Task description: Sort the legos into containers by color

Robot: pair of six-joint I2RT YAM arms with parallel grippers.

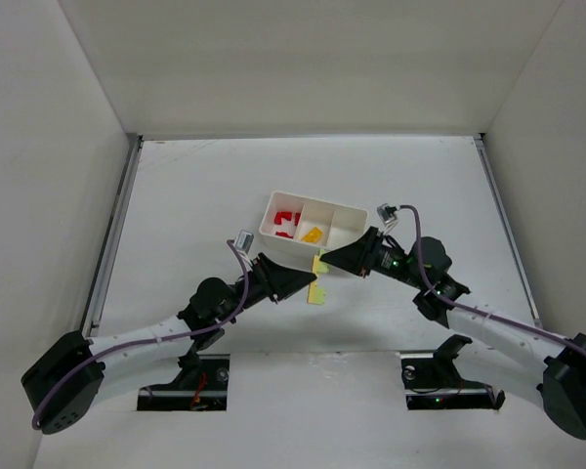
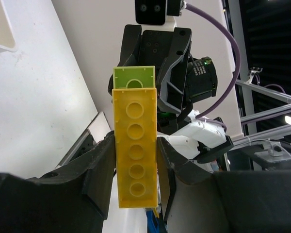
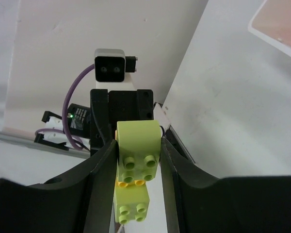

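On the white table (image 1: 176, 215) the left arm reaches in from the lower left. The left gripper (image 1: 311, 283) has its two fingers (image 2: 99, 170) pressed against the sides of one long yellow brick (image 2: 135, 155), whose hollow underside, with five round recesses, faces the left wrist camera. One small green brick (image 2: 134, 77) touches the far end of this bar. From above, the held pieces show as two pale yellow-green patches just in front of the tray, one at each gripper tip; that view does not show whether they are joined. The one white tray (image 1: 288, 250) lies just beyond them, with three compartments side by side. The left compartment holds red bricks (image 1: 287, 224), too small to count, and the middle one holds one yellow-orange brick (image 1: 313, 234). The right gripper (image 1: 327, 262) meets the left nose to nose, its two fingers (image 3: 104, 170) closed against the upper green brick (image 3: 138, 145). A yellow sliver (image 3: 121, 183) shows under this brick, and a second, lower green brick (image 3: 132, 206) sits nearer the camera; each green brick shows four studs.
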